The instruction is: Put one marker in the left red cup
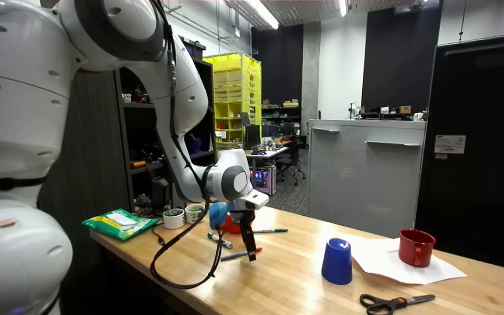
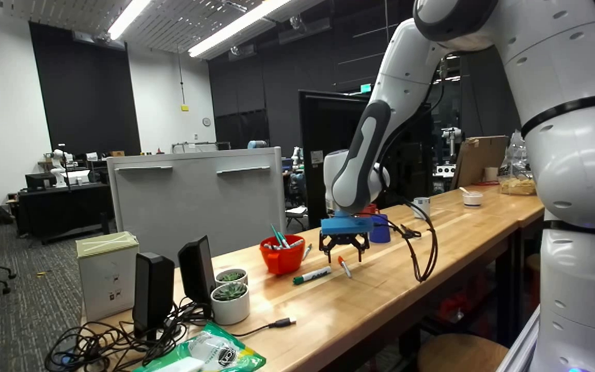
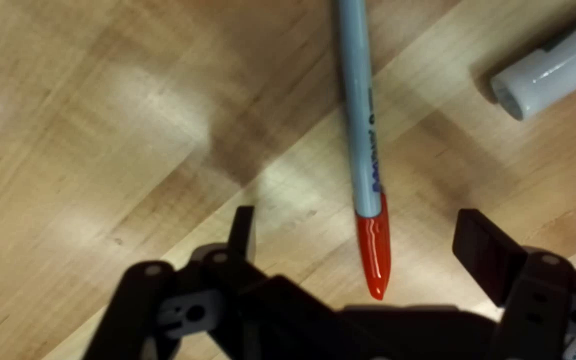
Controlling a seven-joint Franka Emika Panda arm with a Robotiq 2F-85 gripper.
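Black, jointed claw [image 2: 344, 258], spread wide and empty, just above a slender grey marker [image 3: 362, 125], glossy red at its tapered end, lying on the wood-grained tabletop [image 3: 68, 150] near a rounded, bright red cup [image 2: 284, 260].

Exterior views: bright, cool-white, mostly crisp
Ceiling lights [image 2: 238, 26]: burnt-out white strips, overhead, seen in both exterior views
Worktop [image 1: 287, 262]: soft glare patches in both exterior views; dark underneath
Robot arm [image 2: 568, 165]: small bright highlights on white surfaces
White paper [image 1: 376, 258]: bright, texture barely visible
Black panel [image 1: 488, 192]: near-black, detail lost
Wrist view: dimmer, warmer, broad soft shadows, pale reflections
Marker [image 3: 364, 130]: glint at red end, lettering slightly soft
End effector [image 3: 355, 220]: very dark, edges soft
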